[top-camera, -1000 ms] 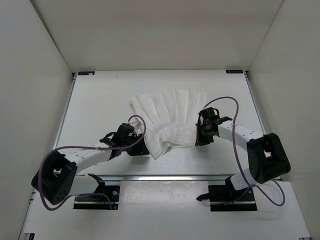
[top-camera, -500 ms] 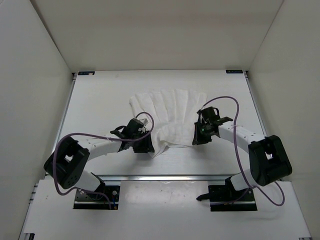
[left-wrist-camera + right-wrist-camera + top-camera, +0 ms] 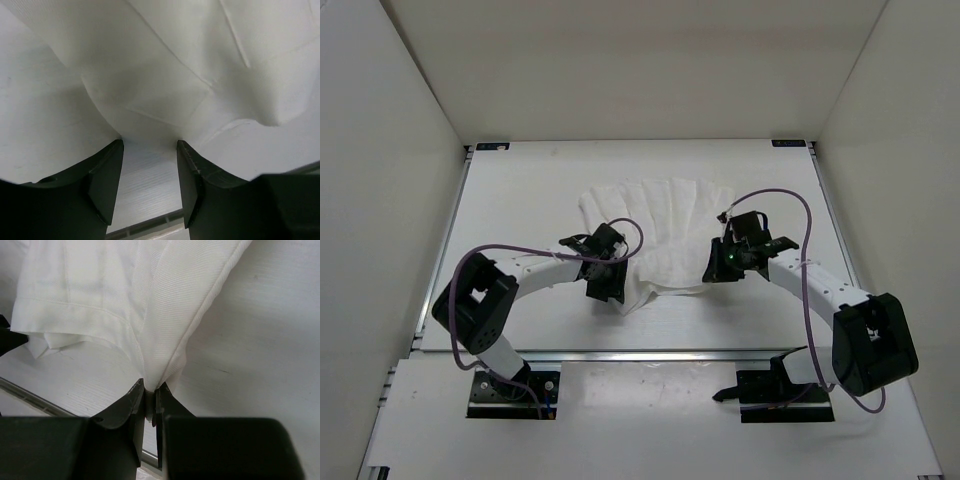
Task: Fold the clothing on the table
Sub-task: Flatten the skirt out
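The clothing (image 3: 660, 225), a thin white pleated garment, lies across the middle of the table (image 3: 520, 200) with its near part doubled over. My left gripper (image 3: 612, 282) sits at the near-left corner of the fold, jaws open. In the left wrist view the clothing (image 3: 165, 75) bulges just ahead of the left gripper (image 3: 149, 150), with bare table between the fingers (image 3: 107, 175). My right gripper (image 3: 720, 268) is at the near-right edge. In the right wrist view the right gripper (image 3: 151, 389) is shut on a pinched ridge of the clothing (image 3: 125, 295).
White side walls (image 3: 390, 150) enclose the table on the left, right and back. A metal rail (image 3: 670, 353) runs along the near edge, with the arm bases on the near side of it. Purple cables (image 3: 790, 215) loop over both arms.
My left gripper has swung right and forward to the near-left corner of the fold and opened wider. The right gripper has shifted slightly, still pinching the cloth.
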`<state>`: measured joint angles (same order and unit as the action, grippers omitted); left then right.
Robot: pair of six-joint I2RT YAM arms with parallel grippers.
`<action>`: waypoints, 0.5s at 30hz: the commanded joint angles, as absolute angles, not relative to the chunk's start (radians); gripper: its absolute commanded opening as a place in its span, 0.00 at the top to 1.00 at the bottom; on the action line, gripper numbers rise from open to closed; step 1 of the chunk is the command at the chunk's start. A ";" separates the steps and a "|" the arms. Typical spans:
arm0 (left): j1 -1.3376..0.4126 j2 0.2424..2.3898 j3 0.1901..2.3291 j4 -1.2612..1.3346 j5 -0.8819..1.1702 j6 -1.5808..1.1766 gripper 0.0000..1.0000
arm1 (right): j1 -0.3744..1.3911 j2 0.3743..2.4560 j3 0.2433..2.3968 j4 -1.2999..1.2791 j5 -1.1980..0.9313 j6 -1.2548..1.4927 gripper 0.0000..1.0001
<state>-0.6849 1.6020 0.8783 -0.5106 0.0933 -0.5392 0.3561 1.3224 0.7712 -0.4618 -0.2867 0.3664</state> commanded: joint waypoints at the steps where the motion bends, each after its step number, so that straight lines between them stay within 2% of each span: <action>1: -0.681 1.664 0.948 -0.676 -0.034 -0.451 0.45 | 0.354 1.285 0.775 -0.417 -0.318 0.357 1.00; 6: -0.684 1.730 0.954 -0.698 -0.051 -0.425 0.49 | 0.351 1.272 0.769 -0.403 -0.342 0.360 1.00; 8: -0.675 1.704 0.925 -0.670 -0.037 -0.419 0.55 | 0.348 1.270 0.769 -0.399 -0.347 0.357 1.00; 9: -0.664 1.701 0.907 -0.660 -0.028 -0.414 0.62 | 0.344 1.273 0.765 -0.400 -0.344 0.362 1.00; 13: -0.644 1.713 0.881 -0.680 -0.069 -0.384 0.77 | 0.348 1.275 0.776 -0.399 -0.350 0.357 1.00; 15: -0.643 1.724 0.882 -0.692 -0.123 -0.361 0.96 | 0.348 1.273 0.781 -0.410 -0.350 0.365 1.00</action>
